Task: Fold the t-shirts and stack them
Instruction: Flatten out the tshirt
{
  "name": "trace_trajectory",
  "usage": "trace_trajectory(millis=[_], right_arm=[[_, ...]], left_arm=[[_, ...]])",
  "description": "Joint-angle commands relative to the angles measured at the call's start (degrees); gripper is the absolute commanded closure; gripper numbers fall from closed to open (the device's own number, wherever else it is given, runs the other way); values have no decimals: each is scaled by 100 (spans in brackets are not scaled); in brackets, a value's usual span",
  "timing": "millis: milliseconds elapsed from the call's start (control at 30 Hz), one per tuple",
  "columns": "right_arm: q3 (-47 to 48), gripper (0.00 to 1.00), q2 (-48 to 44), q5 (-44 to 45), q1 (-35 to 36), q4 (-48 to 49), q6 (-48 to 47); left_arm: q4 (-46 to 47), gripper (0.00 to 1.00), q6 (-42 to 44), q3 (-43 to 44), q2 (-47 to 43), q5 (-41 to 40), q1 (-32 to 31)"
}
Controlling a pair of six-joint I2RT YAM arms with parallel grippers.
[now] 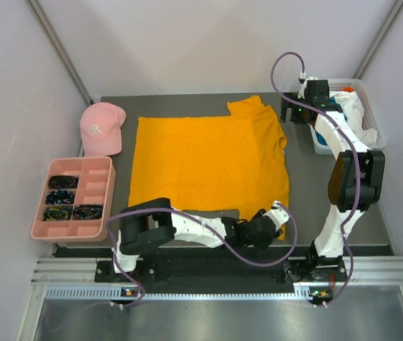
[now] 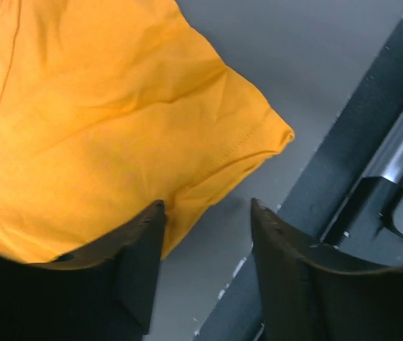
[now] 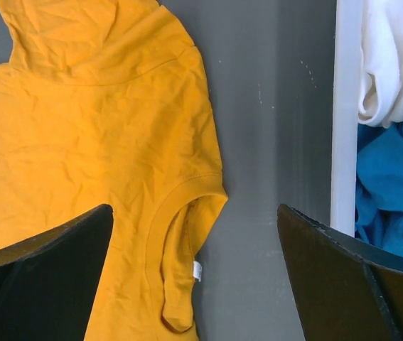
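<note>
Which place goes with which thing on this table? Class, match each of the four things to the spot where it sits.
Things:
1. orange t-shirt
2. pink cap
3. pink tray
4. white basket

Places:
A. far right corner
B. spread flat in the middle
C. left side, nearer the arms
D. left side, farther from the arms

Pairs: 1-B, 2-D, 3-C, 4-A

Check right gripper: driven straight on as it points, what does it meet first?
Most likely the hemmed edge of the orange t-shirt, about midway between the open jaws of the right gripper. Bare table lies just beside, toward the white basket; depth unclear, so either could come first.
</note>
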Motion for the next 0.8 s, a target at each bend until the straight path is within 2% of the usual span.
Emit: trace_trajectory(millis=[0,33,67,267,300,467,533,767], right_arm=[[210,1,-416,72,50,99,206],[192,1,-442,54,42,98,232],[175,1,-504,28,50,107,285],[69,1,-732,-25,42,19,487],[-9,1,-785,-77,42,19,514],[-457,1,-1171,-227,51,98,917],[-966,1,-1435,-253,77,316,1198],[-2048,1,-2147,106,366,328,1401]], left_arm=[[-35,40,134,97,-615,-240,-168],[-87,39,152,114,-695,-319,-186],[-114,28,222,123,-852,-346,-195],[-264,11,302,123,-1564,-740,-195],[-325,3,302,123,-1662,-820,-195],[-448,1,512,-131,-2372,-1803,-169],[-571,1,530,-210,-2584,-2164,-12],[-1001,1,-146,-1281,-3998,-1867,1227]])
